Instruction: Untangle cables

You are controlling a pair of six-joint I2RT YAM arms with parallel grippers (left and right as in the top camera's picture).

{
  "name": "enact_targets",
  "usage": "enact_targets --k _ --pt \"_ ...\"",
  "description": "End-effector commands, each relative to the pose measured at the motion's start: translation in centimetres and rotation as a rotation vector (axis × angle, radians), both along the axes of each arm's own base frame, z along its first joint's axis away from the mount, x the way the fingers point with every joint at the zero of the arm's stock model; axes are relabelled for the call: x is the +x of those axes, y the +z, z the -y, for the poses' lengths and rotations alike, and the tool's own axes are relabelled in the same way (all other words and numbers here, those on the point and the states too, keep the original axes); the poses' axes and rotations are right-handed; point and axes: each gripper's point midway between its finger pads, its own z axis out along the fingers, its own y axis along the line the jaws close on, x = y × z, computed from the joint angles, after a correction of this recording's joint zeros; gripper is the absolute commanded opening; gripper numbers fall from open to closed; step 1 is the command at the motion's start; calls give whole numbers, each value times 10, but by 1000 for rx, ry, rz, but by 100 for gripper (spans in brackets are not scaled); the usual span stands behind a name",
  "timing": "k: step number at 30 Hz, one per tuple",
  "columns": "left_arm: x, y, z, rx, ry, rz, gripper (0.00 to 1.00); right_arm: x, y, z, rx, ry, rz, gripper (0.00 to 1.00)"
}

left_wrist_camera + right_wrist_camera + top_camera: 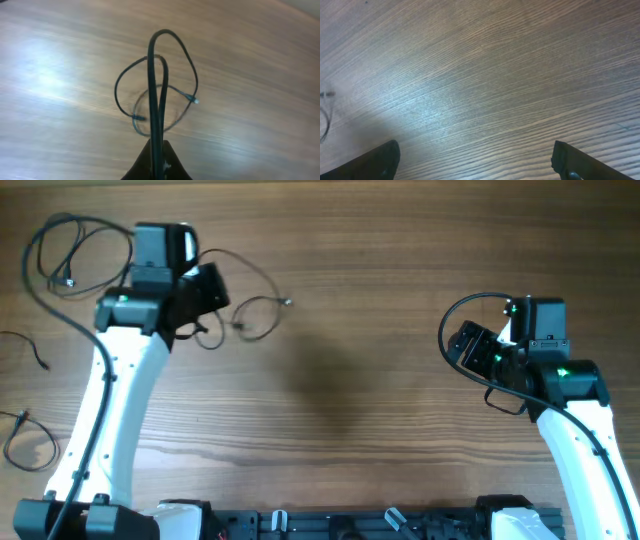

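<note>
In the left wrist view my left gripper is shut on a thin black cable that rises from between the jaws and arches over. More loops of the cable hang in the air below the gripper, with a small plug at the right. Overhead, the left gripper sits at the upper left, and this looped cable trails to its right. My right gripper is far off at the right. It stands open over bare wood, its fingers holding nothing.
Other thin black cables lie apart on the wooden table: a big loop at the far upper left, a short piece at the left edge, and a small loop at the lower left. The arm bases line the front edge.
</note>
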Motion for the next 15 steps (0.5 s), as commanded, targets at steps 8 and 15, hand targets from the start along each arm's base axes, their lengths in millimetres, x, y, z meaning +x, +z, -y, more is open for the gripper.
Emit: enact_targets --k 8,15 --pt "-32 5 -161 233 569 -37 4 0 -1 3 -5 -20 -6 100" --pt "-39 -16 -198 207 687 -93 4 3 1 3 2 -34 8 100"
